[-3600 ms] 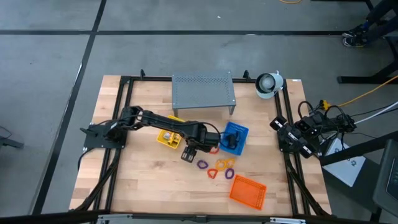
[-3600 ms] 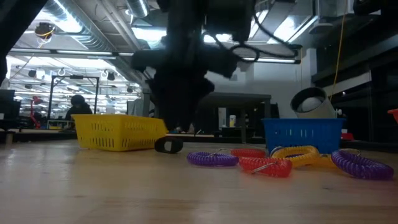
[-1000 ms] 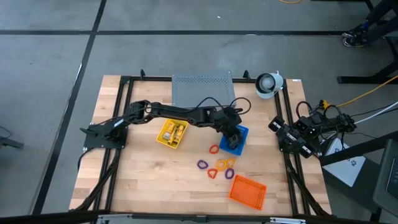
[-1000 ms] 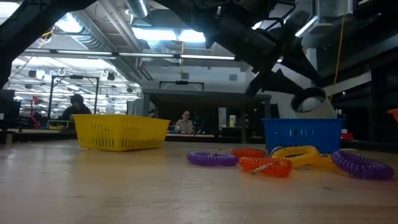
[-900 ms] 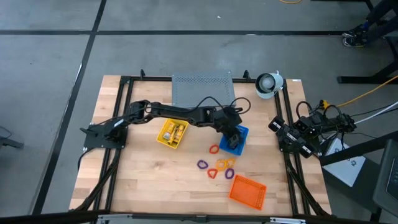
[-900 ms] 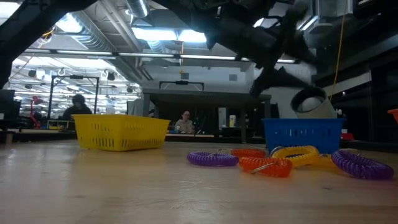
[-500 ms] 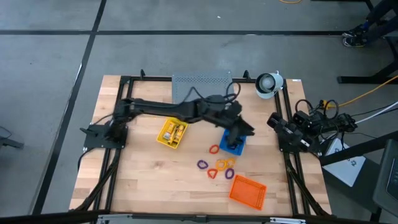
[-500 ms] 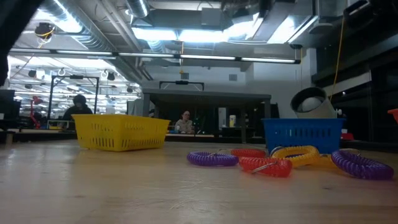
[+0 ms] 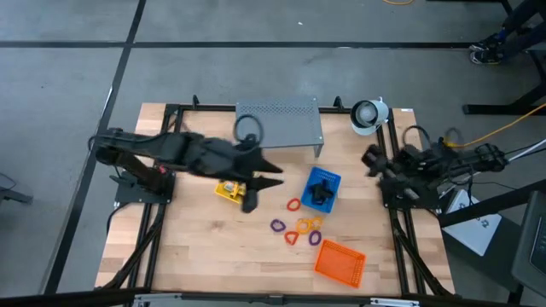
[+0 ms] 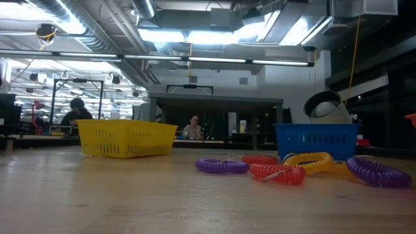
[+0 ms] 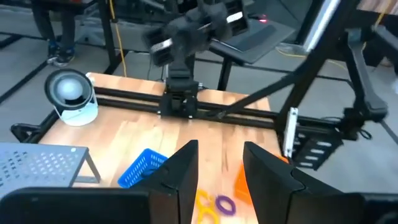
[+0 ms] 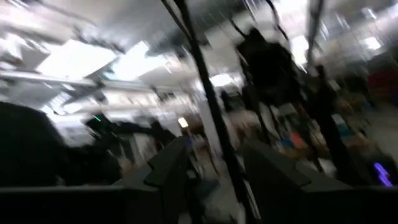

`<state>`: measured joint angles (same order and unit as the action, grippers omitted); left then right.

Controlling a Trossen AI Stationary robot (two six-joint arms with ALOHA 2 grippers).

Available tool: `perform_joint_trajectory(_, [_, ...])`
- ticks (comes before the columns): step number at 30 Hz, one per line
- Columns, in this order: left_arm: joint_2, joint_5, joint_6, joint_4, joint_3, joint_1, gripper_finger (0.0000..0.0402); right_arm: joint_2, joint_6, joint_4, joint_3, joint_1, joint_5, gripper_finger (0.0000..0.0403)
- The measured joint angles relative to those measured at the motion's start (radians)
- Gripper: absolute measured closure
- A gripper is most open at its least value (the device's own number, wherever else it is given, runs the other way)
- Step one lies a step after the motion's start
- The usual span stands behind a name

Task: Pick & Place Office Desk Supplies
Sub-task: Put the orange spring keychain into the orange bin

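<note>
Coloured loops [image 9: 297, 223] lie on the table between the blue tray [image 9: 322, 189] and the orange tray [image 9: 339, 262]; the low view shows purple [image 10: 222, 166], red [image 10: 278, 173] and yellow [image 10: 312, 160] ones resting flat on the wood. Dark clips [image 9: 317, 193] lie in the blue tray. The yellow tray [image 9: 226, 190] is partly hidden under my left arm. My left gripper [image 9: 263, 186] hangs high over the yellow tray's right side, open [image 11: 219, 165], nothing between its fingers. My right gripper [image 9: 372, 159] is raised at the table's right edge, open [image 12: 214, 162], pointing up into the room.
A grey perforated stand [image 9: 279, 126] stands at the far middle and a white round device [image 9: 368, 115] at the far right corner. A black frame [image 9: 171, 111] runs round the table. People sit in the room beyond [image 10: 193, 127].
My left gripper has risen from over the blue tray and drawn back toward the table's left, ending high above the yellow tray, out of the low view. My right gripper has lifted and tipped upward at the right edge. The trays and loops have stayed put.
</note>
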<state>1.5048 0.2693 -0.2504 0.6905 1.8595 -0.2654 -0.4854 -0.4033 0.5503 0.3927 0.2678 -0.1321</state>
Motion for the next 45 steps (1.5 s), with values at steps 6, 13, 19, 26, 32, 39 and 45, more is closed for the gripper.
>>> perform_joint_trajectory(6, [-0.151, 0.068, -0.055, -0.05, -0.219, -0.066, 0.0276, -0.349, 0.044, -0.079, 0.227, -0.045, -0.029, 0.0243])
perform_joint_trajectory(13, [-0.46, 0.2, -0.162, -0.411, -0.71, -0.197, 0.0276, -0.596, -0.013, -0.072, 0.444, -0.087, 0.018, 0.0243])
perform_joint_trajectory(19, [-0.642, 0.33, -0.305, -0.451, -1.009, -0.308, 0.0281, -0.746, -0.173, -0.061, 0.646, -0.085, 0.127, 0.0243])
perform_joint_trajectory(26, [-0.774, 0.403, -0.374, -0.521, -1.194, -0.387, 0.0291, -0.858, -0.165, -0.062, 0.777, -0.085, 0.265, 0.0243])
perform_joint_trajectory(32, [-0.781, 0.176, -0.234, -0.821, -1.223, -0.369, 0.0301, -0.904, -0.185, -0.069, 0.786, -0.085, 0.308, 0.0243])
perform_joint_trajectory(39, [-0.764, -0.039, -0.18, -0.701, -1.194, -0.266, 0.0306, -0.916, -0.189, -0.089, 0.786, -0.086, 0.437, 0.0243])
perform_joint_trajectory(45, [-1.014, -0.003, -0.122, -0.593, -1.192, -0.252, 0.0304, -0.914, -0.198, -0.094, 0.786, -0.075, 0.45, 0.0243])
